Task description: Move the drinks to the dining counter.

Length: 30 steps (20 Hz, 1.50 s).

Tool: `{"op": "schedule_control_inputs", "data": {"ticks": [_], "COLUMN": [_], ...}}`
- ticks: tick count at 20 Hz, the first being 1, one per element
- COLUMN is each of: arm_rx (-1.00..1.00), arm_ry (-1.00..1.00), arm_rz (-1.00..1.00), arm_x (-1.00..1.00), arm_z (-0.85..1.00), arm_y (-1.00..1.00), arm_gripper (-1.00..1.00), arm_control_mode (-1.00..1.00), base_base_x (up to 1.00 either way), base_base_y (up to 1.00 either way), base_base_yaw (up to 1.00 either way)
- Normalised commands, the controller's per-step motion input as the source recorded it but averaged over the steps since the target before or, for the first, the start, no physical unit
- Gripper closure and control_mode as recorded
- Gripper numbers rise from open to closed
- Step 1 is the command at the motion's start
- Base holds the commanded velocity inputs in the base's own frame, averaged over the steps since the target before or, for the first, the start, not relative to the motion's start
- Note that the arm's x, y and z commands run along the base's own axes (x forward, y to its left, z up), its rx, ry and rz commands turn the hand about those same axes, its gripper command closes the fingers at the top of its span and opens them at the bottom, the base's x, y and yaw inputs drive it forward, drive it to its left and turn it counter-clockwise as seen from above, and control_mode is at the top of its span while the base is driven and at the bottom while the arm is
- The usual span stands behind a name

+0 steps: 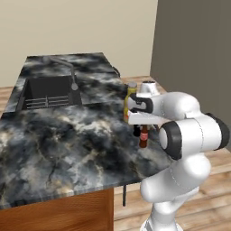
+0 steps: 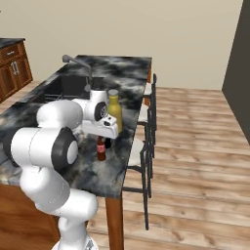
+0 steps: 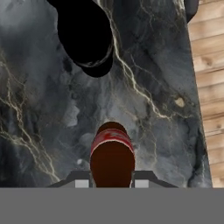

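Small brown bottle held low over the island's stone top, close to its stool-side edge.

The black two-finger gripper (image 3: 112, 184) is closed narrow on the small slim brown bottle with the red label (image 1: 143, 137), which stands upright at or just above the black-grey marbled dining counter (image 1: 58, 140); whether its base touches the stone I cannot tell. The taller yellow bottle with the pale cap (image 2: 114, 111) already stands on the same top just behind the hand, with the sunken dark sink (image 1: 49, 92) farther back. The likely trouble: if the fingers open while the bottle is not yet seated, so slim a thing may topple and roll toward the near edge, above the black metal stools (image 2: 145, 146). A careless withdrawal could also knock the yellow bottle beside the wrist.
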Motion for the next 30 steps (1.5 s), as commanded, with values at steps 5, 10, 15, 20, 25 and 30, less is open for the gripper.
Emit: {"op": "schedule_control_inputs", "data": {"ticks": [5, 10, 15, 20, 25, 30], "arm_rx": [0.0, 0.0, 0.0, 0.0, 0.0, 0.0], "arm_ry": [0.0, 0.01, 0.0, 0.0, 0.0, 0.0], "arm_rz": [0.0, 0.0, 0.0, 0.0, 0.0, 0.0], "arm_x": [0.15, 0.15, 0.06, 0.0, -0.02, -0.13], "arm_z": [-0.28, -0.25, -0.26, -0.04, 0.0, 0.0], "arm_y": [0.0, 0.0, 0.0, 0.0, 0.0, 0.0], "arm_gripper": [1.0, 1.0, 1.0, 1.0, 1.0, 1.0], "arm_control_mode": [-1.0, -1.0, -1.0, -1.0, -1.0, -1.0], "base_base_x": [0.0, 0.0, 0.0, 0.0, 0.0, 0.0], "base_base_y": [0.0, 0.0, 0.0, 0.0, 0.0, 0.0], "base_base_yaw": [0.0, 0.0, 0.0, 0.0, 0.0, 0.0]}}
